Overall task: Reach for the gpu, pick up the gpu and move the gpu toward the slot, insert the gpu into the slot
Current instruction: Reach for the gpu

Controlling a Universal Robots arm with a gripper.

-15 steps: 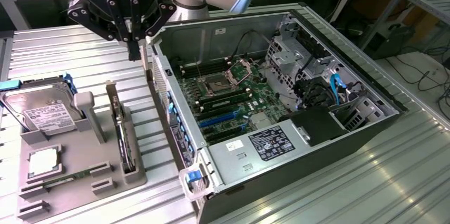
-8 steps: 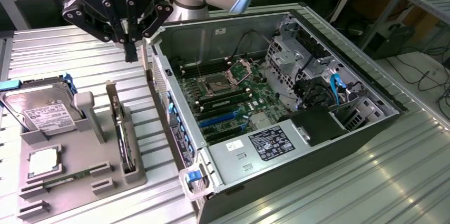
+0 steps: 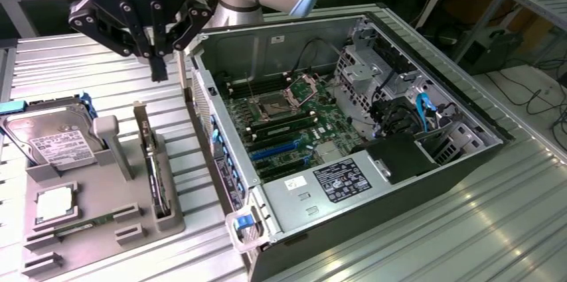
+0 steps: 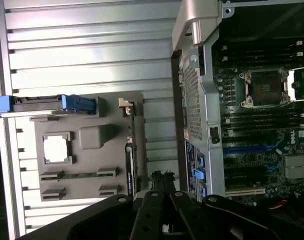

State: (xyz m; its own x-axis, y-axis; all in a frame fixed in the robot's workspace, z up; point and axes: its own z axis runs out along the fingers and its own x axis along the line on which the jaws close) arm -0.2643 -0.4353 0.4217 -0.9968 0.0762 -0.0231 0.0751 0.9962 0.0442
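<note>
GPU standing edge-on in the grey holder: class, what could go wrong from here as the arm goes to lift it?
1. The gripper is shut above the table, beside the holder. Lowered like that, it would likely hit the gpu on its thin top edge rather than straddle it.
2. The computer case stands close to the card, so the gripper's broad body may clip its wall.

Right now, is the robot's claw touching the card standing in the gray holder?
Apart. The exterior view shows the gripper hanging above the gpu, with bare table showing between them.
</note>
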